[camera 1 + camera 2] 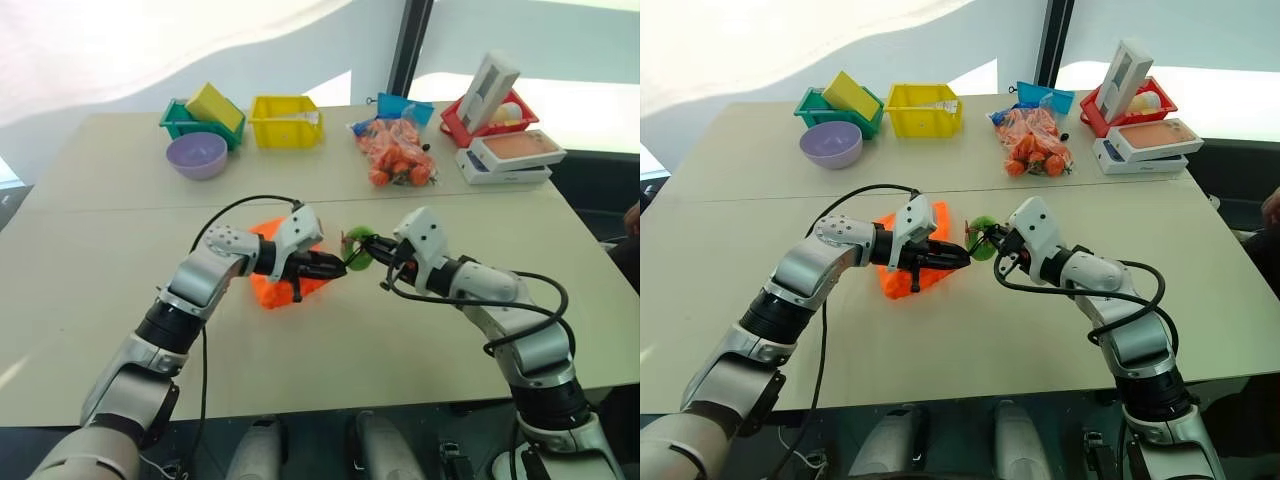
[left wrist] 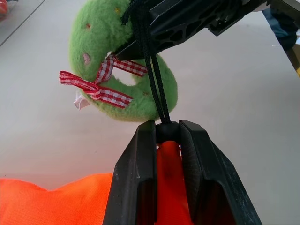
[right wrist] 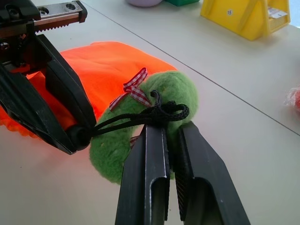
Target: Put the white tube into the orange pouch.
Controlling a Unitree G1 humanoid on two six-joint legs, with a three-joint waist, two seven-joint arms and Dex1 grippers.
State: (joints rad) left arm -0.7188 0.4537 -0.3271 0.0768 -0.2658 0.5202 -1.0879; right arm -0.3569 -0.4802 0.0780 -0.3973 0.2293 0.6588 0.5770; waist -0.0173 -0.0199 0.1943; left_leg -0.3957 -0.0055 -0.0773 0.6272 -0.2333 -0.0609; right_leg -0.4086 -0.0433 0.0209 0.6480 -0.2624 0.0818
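The table (image 1: 120,300) carried a row of bins along its far edge and, near the middle, the orange pouch (image 1: 275,288), slumped flat between the two arms. The white tube could not be made out on the table, so it was either hidden or too small to tell. The pouch looked light and limp, the kind of cloth that folds and slides rather than holding its mouth open, so it would likely need to be taken at the neck and cord, not the body. The left gripper (image 2: 167,133) pinched the cord stopper at the pouch's gathered neck, its fingers pressed close around it. The right gripper (image 3: 171,129) had its fingers pressed together on the knotted end of the dark cord (image 3: 140,117), beside the fuzzy green ring (image 2: 93,47) with its red checked ribbon (image 2: 101,86). The cord ran taut between the two grips, well placed for pulling the neck shut.
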